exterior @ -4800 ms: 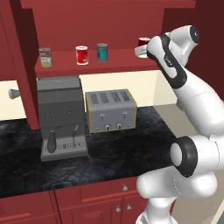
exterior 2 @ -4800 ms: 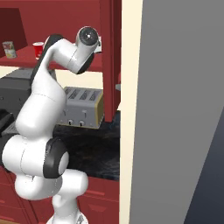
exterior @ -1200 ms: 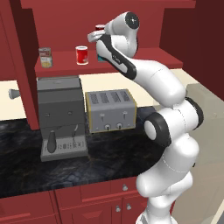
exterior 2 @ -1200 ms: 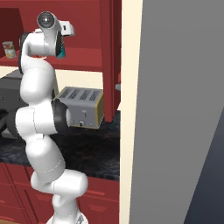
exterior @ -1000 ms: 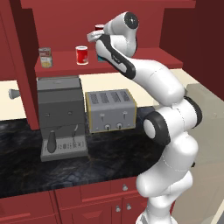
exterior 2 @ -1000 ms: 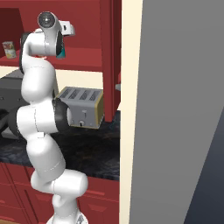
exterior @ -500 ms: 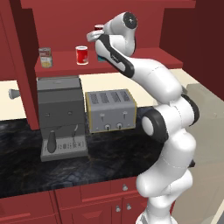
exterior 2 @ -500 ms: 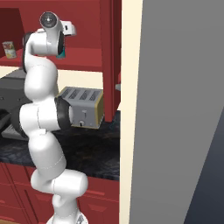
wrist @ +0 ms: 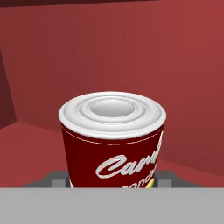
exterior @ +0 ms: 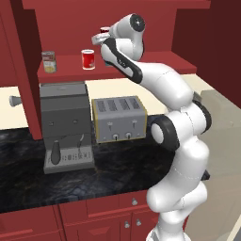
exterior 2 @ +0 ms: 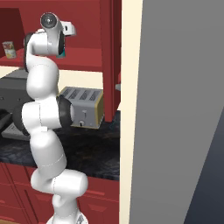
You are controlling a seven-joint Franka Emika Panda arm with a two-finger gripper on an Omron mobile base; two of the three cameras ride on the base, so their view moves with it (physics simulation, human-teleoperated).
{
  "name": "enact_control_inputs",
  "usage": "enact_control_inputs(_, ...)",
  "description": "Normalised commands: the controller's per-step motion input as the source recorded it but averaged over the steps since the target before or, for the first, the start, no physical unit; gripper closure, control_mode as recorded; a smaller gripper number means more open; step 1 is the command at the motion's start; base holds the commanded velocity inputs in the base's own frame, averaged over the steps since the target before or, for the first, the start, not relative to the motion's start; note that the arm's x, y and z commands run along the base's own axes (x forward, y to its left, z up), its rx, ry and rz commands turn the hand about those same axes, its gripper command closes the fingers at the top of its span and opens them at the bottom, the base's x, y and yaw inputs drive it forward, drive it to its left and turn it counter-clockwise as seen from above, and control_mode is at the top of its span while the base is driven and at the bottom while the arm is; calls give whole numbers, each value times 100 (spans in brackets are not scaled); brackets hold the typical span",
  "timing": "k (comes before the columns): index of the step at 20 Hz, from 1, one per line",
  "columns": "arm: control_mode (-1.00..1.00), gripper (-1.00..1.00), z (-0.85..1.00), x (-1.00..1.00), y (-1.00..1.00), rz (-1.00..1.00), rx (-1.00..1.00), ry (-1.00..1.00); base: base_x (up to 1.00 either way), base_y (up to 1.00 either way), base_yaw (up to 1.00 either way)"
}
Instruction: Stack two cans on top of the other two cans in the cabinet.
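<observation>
While the arm reaches high into the dark red cabinet point(exterior: 28, 56), its end effector point(exterior: 104, 36) is closed on the dark red and white can point(wrist: 113, 142), which the hand view presents upright and close, silver lid toward the camera and white script on its side, with the cabinet's back wall behind it. Held level like that, the can looks ready to be set flat on another lid, so my reading is that the carrying step is nearly done and the placing is not yet made. From the left base view the can shows as a small red and white shape at the hand point(exterior: 105, 31), raised above shelf level and to the right of the bright red can point(exterior: 88, 59), which stands on the inner shelf; the tan-labelled can point(exterior: 49, 61) stands further left on the same shelf, well apart from it. Only a sliver of the teal can point(exterior 2: 63, 53) appears in the right base view, just behind the arm's upper link, and that suggests the held can hangs over or beside it, though I cannot tell how well the two line up. Below on the worktop point(exterior: 117, 164) sit a coffee machine point(exterior: 64, 124) and a toaster point(exterior: 120, 118), clear of the work.
</observation>
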Motion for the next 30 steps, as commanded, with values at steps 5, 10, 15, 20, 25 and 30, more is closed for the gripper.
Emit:
enact_control_inputs(5, -100, 100, -3, 10, 6, 0, 0, 0, 0, 0, 0)
enact_control_inputs(10, -100, 100, -1, -2, 1, 0, 0, 0, 0, 0, 0)
enact_control_inputs(15, -100, 100, -9, -15, 0, -2, 0, 0, 0, 0, 0)
enact_control_inputs(20, -100, 100, -2, -4, 0, -2, 0, -4, 0, 0, 0)
enact_control_inputs(25, -100, 100, 0, -10, -7, -3, 0, -2, 0, 0, 0)
enact_control_inputs(30, -100, 100, 2, -2, -9, -4, 0, 0, 0, 0, 0)
